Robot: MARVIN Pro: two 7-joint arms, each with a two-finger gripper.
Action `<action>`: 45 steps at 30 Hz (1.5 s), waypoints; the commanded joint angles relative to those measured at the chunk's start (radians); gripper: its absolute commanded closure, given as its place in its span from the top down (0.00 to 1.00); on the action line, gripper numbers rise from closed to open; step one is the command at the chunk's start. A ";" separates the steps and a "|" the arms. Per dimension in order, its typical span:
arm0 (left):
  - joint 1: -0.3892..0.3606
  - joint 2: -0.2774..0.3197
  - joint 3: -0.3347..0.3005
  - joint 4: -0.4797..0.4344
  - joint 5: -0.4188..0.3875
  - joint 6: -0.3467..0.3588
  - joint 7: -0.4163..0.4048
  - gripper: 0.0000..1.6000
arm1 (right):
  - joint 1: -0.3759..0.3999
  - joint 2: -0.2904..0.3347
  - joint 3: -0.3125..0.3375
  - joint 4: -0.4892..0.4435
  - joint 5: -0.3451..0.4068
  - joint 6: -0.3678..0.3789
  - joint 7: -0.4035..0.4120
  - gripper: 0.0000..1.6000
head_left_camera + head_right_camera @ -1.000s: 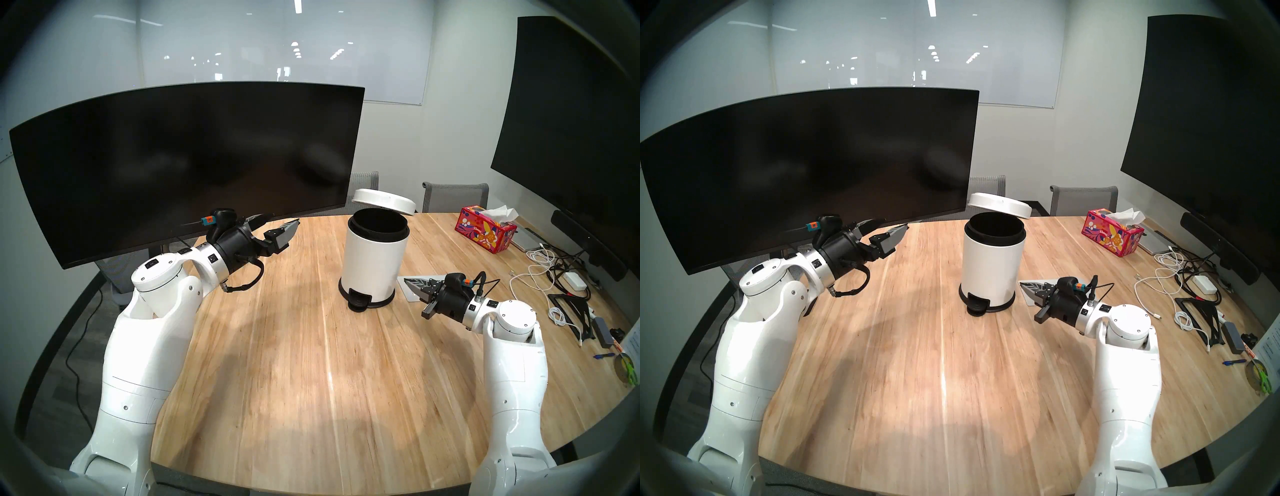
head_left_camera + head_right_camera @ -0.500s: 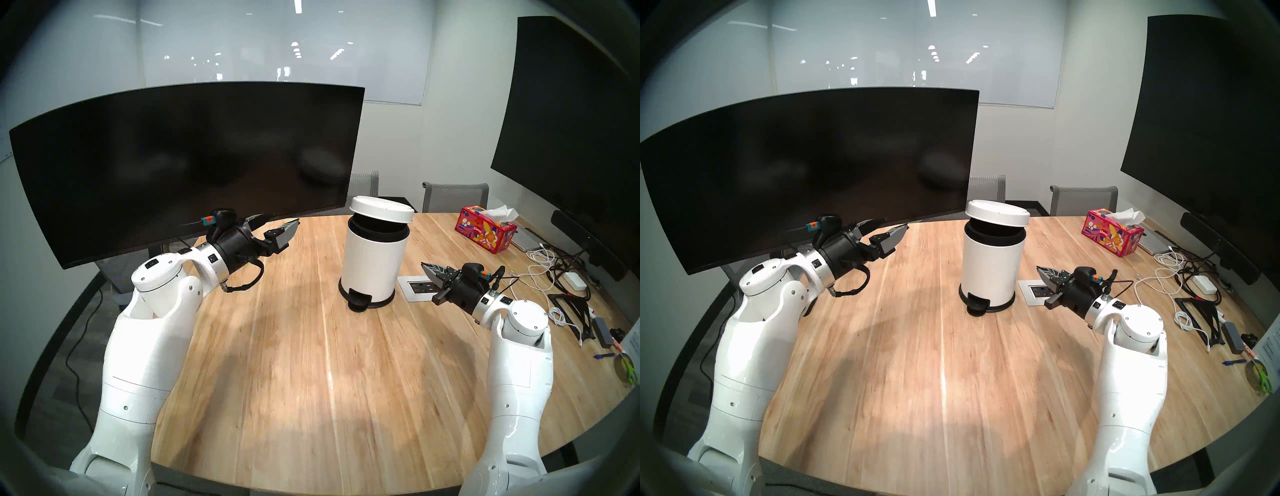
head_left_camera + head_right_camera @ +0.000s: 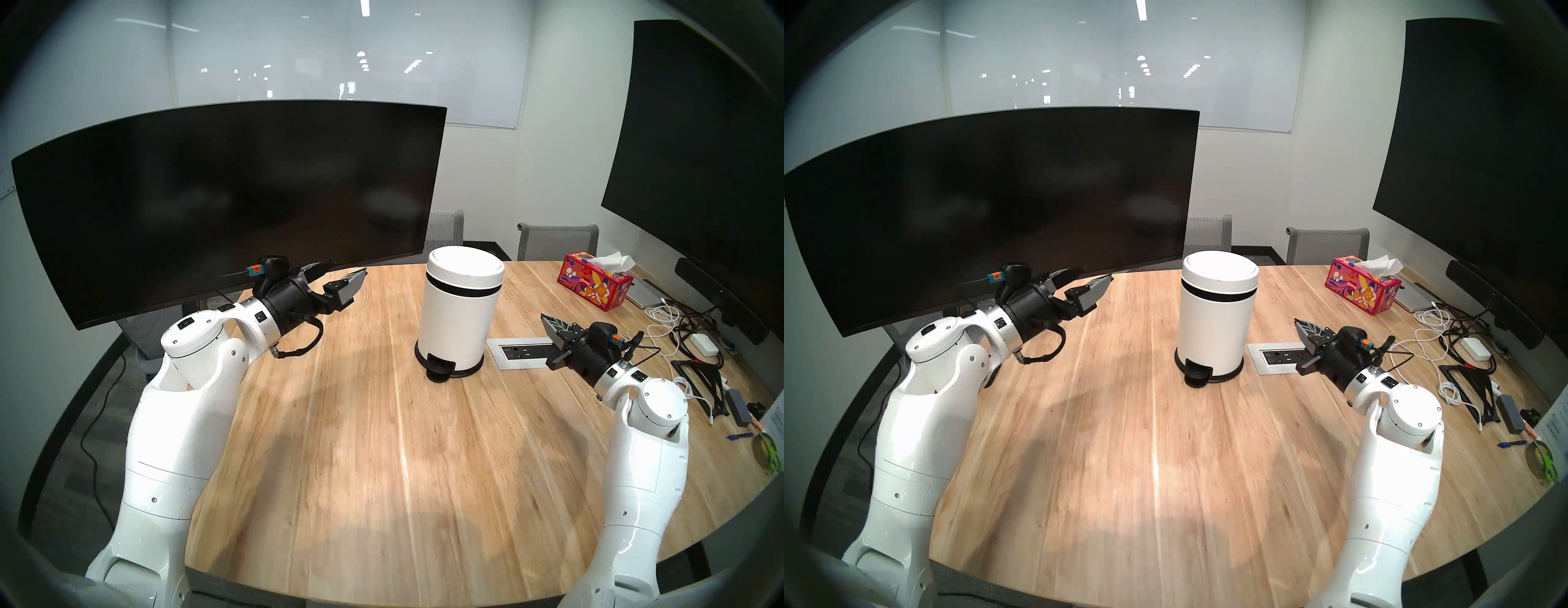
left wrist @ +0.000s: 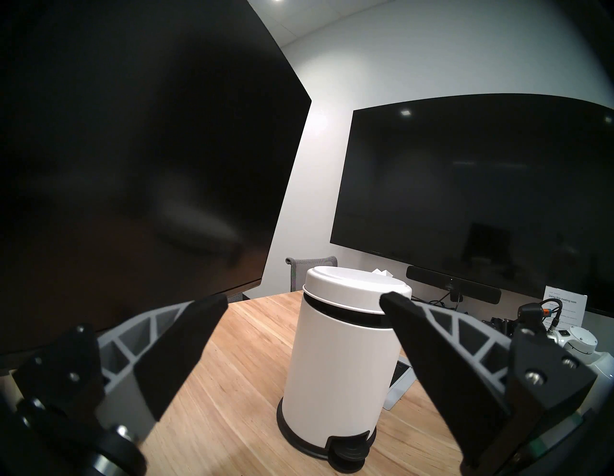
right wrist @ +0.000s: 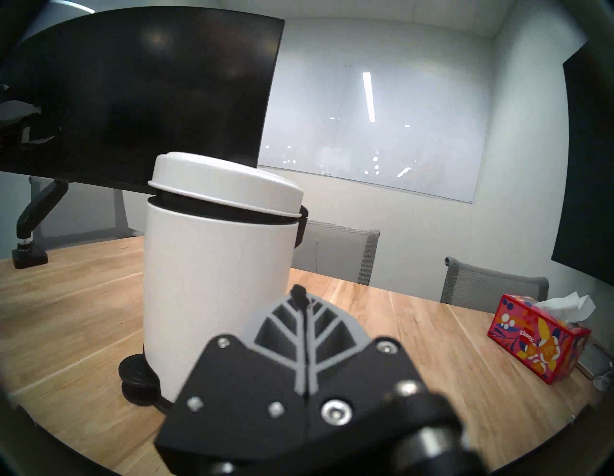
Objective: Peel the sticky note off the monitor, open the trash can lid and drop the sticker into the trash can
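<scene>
Wooden table (image 3: 382, 446): lidded trash can (image 3: 460, 322) between spread left claw (image 3: 339, 278) and pinched-together, empty right claw (image 3: 551, 325).

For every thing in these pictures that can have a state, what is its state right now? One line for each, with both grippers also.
trash can lid: nearly closed, still slightly ajar.
trash can: upright on the table, not quite shut.
monitor: screen dark, no sticky note visible on it.
left gripper: open, empty, near the monitor's lower edge.
right gripper: shut, holding nothing, right of the can.
tissue box: open, a tissue sticking out.
</scene>
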 commanded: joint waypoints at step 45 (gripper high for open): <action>-0.010 -0.002 -0.002 -0.022 0.004 -0.004 0.001 1.00 | -0.067 -0.087 -0.057 -0.071 -0.008 -0.167 -0.201 0.00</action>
